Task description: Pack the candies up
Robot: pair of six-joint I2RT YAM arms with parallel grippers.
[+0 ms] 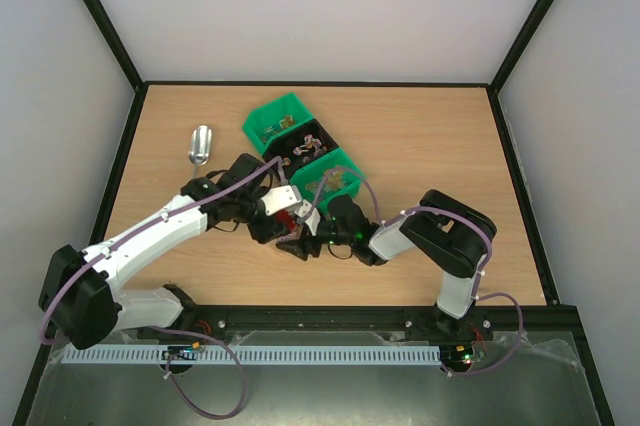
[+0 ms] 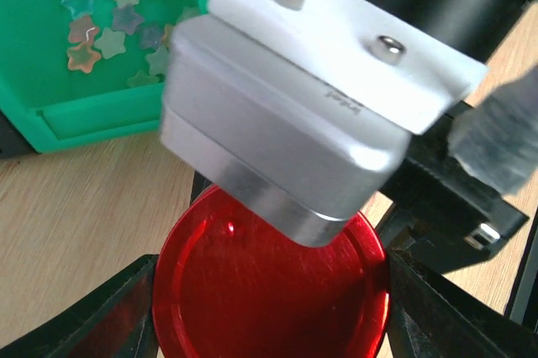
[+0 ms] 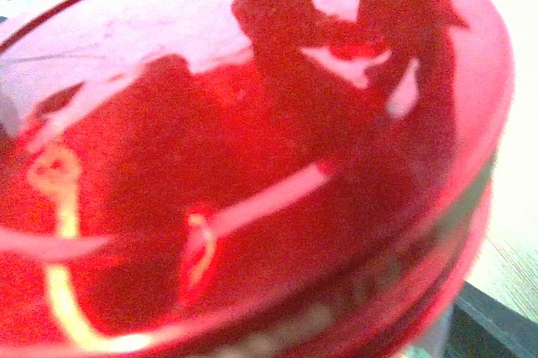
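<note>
The left arm stretches from its base at the near left across the desk [image 1: 430,166] toward the middle, forearm low and wrist bent down over the work. Its left end effector [image 2: 273,278] is narrowed around a red lid [image 2: 269,291] – the dark fingers [image 2: 118,316] sit against the rim on either side, so it appears to grip the lid. The right arm folds sharply at the elbow on the near right and reaches left, bringing the right end effector [image 1: 300,241] in beside the left one, right over the same lid. Its wrist camera shows only the glossy red surface, very close, so I cannot tell how far its fingers are apart.

The candies [image 2: 97,13] – small star-shaped pieces in pink, orange, yellow and green – lie loose in a green bin [image 2: 109,118] just beyond the lid, to its far left in the left wrist view, apart from both end effectors. A metal scoop [image 1: 200,146] lies on the desk, to the left of the bins
</note>
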